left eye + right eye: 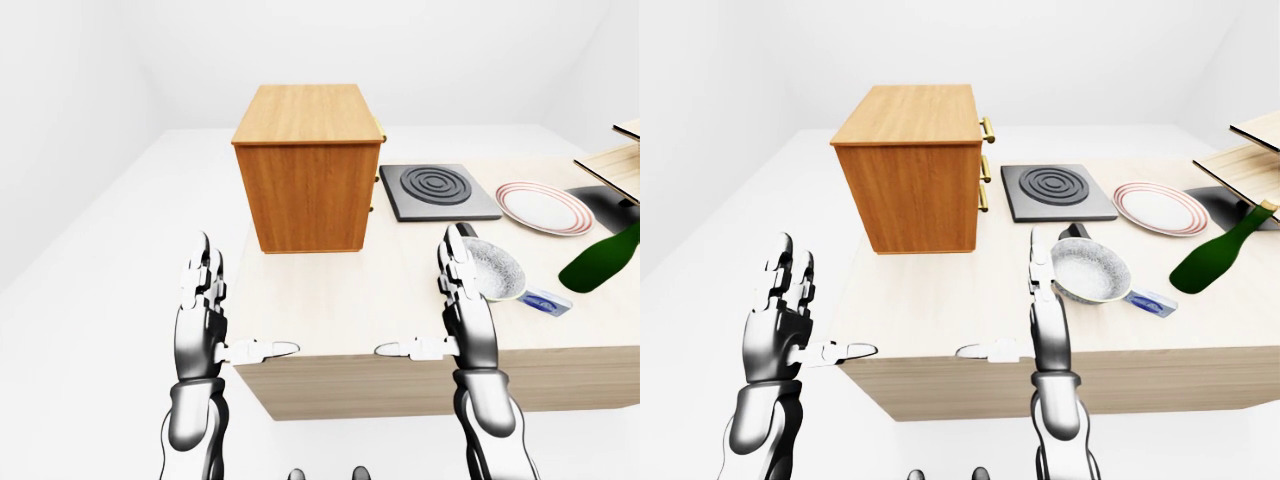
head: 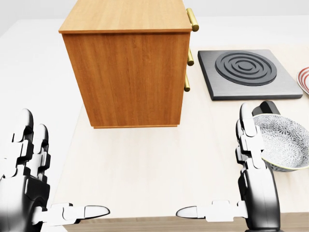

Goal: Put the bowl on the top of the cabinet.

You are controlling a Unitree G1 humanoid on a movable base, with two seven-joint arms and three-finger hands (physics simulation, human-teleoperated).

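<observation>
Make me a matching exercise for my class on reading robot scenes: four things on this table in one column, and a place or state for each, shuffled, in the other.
Things:
1. bowl
2. cabinet
3. plate
4. green bottle

Places or states (eye views):
A. lying tilted at the right edge
B. between the black stove plate and the shelf
C. just right of the open right hand
D. upright at the table's left end, brass handles facing right

Pairs: 1-C, 2-D, 3-B, 4-A

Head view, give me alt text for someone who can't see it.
Both robot hands, left hand and right hand, hover open over a pale table. A patterned bowl sits right; a wooden cabinet stands beyond.
</observation>
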